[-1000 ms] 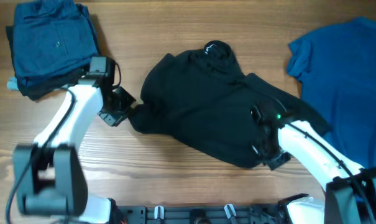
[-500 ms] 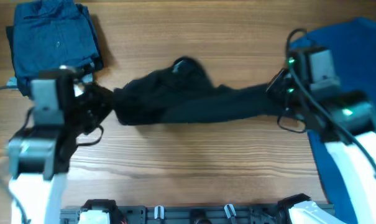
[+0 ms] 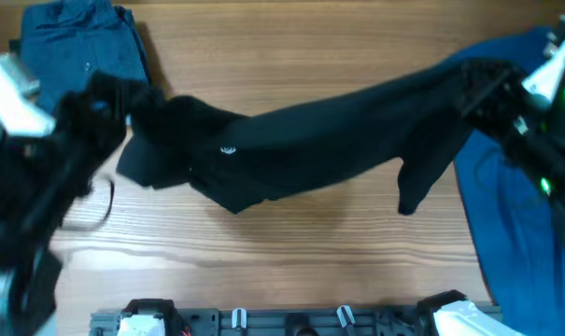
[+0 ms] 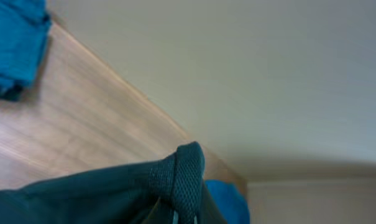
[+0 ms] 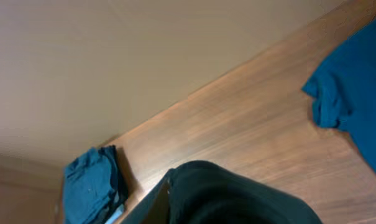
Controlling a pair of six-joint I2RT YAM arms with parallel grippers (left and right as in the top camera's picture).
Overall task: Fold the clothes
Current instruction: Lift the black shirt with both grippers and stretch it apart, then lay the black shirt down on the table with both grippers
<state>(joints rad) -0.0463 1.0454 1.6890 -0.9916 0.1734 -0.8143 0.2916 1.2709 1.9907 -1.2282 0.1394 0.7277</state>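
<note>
We hold the black T-shirt (image 3: 319, 140) stretched in the air between our two claws, above the middle of the desk (image 3: 310, 271). The left claw (image 3: 114, 107) is closed tightly on one end of it. The right claw (image 3: 483, 84) is closed tightly on the other end. In both wrist views the dark cloth is bunched at the bottom edge, just where each claw grips. A small white mark (image 3: 228, 149) shows on the cloth nearer the left end.

As we judge it, this shirt is not folded at all yet: it hangs as a long, twisted band and must first be laid flat. At the far left corner a pile of dark blue clothes (image 3: 77, 47) lies folded, so that part looks done. The bright blue T-shirt (image 3: 515, 224) lies unfolded at the right side and is left to do.
</note>
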